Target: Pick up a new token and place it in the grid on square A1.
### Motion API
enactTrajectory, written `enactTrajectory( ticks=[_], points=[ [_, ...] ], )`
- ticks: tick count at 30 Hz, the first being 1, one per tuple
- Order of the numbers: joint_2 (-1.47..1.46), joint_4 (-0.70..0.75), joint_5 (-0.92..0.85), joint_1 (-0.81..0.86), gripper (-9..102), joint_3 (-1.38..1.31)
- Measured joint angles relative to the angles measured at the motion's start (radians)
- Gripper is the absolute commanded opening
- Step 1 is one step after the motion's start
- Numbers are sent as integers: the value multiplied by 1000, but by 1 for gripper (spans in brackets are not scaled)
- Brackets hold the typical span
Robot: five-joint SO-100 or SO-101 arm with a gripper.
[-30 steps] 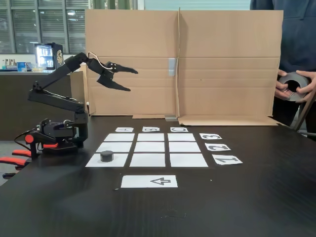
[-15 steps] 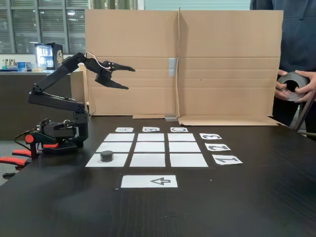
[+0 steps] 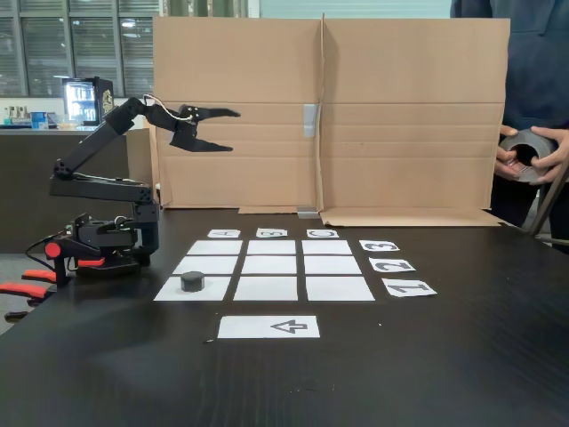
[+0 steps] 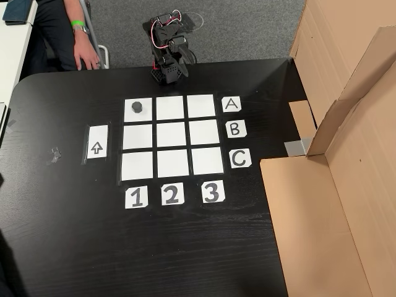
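The gripper (image 3: 229,130) hangs high in the air in front of the cardboard wall (image 3: 400,116), its two fingers spread wide apart with nothing between them, well above and behind the grid (image 3: 267,265). The arm (image 3: 98,160) is folded back over its base (image 3: 102,245) at the table's left edge in the fixed view. The token (image 3: 193,282) sits on square A1 (image 3: 169,290), the near-left cell in that view; from above it shows as the corner cell (image 4: 137,116) in the row beside the A card (image 4: 231,104) and the column above the 1 card (image 4: 136,197), with the token (image 4: 137,107) resting in its upper half and inside its edges. Judging by this, the placing looks done and the release is complete, so the step in hand is pulling clear. What remains is probably only to settle the arm at rest without sweeping low over the papers, since a brush could shift the token or the loose sheets. At the right edge a person (image 3: 533,80) holds a grey tape roll (image 3: 526,153).
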Motion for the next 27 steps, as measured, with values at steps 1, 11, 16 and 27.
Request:
enactTrajectory(
  ticks=[1, 11, 16, 27],
  points=[
    [0, -6, 0, 0, 33, 6],
    [6, -18, 0, 14, 33, 15],
    [6, -18, 0, 15, 33, 15],
    [6, -18, 0, 15, 33, 15]
  ],
)
